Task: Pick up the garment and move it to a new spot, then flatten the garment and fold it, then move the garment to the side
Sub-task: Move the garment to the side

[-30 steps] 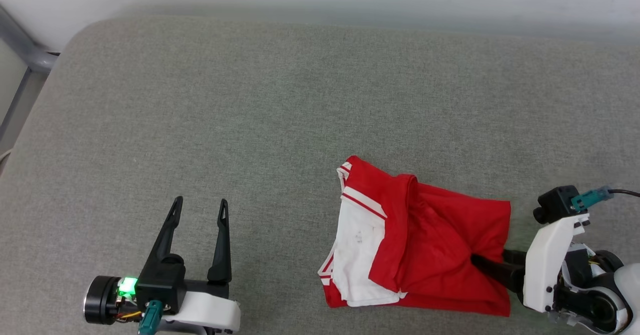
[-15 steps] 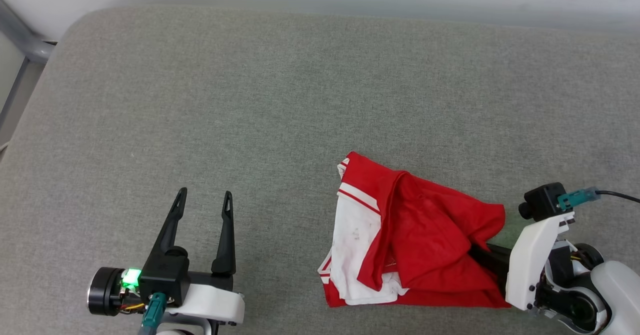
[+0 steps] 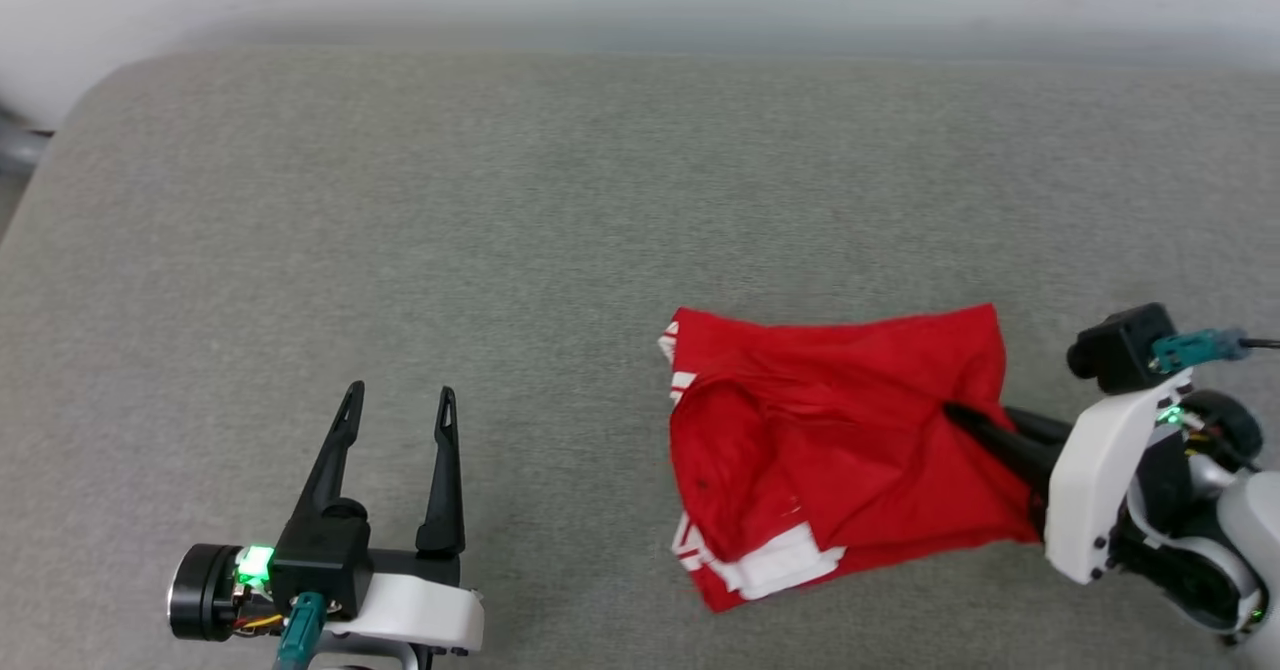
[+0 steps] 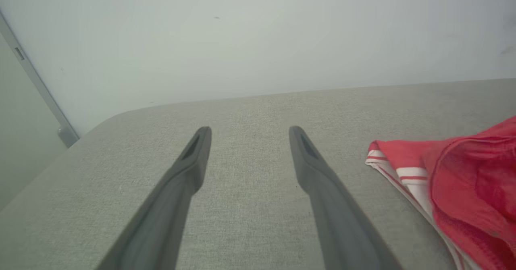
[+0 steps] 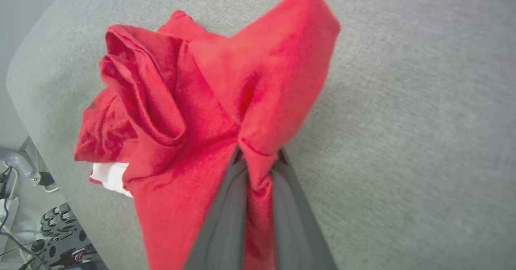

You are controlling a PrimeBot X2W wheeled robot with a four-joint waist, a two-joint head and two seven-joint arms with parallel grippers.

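Pinching the garment [image 3: 840,450] at its three-o'clock edge, the right gripper [image 3: 955,415] seems mid-move with it bunched at four o'clock on the cushion [image 3: 500,200]; next, move it to the side and release, leaving the splayed left gripper [image 3: 400,400] idle.

- Soft matt red cloth on the garment [image 3: 840,450], fine knit, with white cloth trim
- Coarse woven grey fabric on the cushion [image 3: 500,200], matt, kinda nubbly
- Smooth dark matt plastic for the fingers of the left gripper [image 3: 400,395], same deal on the right gripper [image 5: 260,157]
- Smooth white plastic on the wrist shells [image 3: 1100,490]
- Plain smooth matt wall [image 4: 242,40]
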